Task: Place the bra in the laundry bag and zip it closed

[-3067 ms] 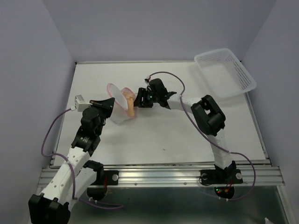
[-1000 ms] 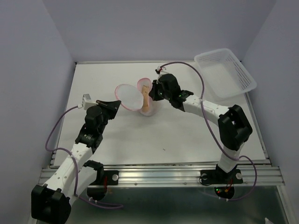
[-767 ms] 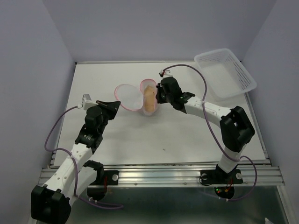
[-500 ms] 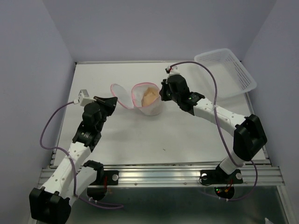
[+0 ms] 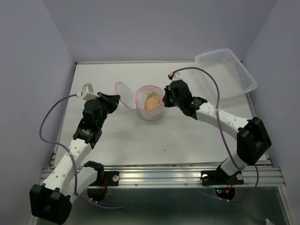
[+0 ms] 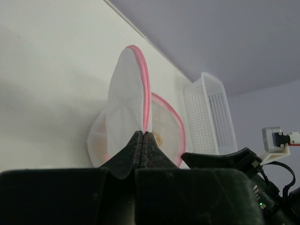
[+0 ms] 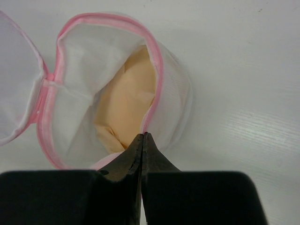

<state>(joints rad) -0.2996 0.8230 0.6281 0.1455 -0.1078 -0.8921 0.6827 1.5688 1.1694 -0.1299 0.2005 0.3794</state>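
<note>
The left hand (image 6: 143, 137) has its fingers pressed together on the pink zipper edge of the round lid (image 6: 125, 93), which stands upright beside the mouth of the laundry bag (image 5: 152, 113). The right hand (image 7: 142, 138) pinches the opposite pink rim, apparently only the rim and not the mesh, though its fingertips hide the contact. The bag stands unzipped on the tabletop (image 5: 117, 140) with the bra (image 7: 126, 98) inside. A white basket (image 5: 225, 72) sits well apart.

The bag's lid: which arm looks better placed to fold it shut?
Probably the left: the left gripper is shut on the lid, while the right gripper pins the laundry bag rim.
</note>
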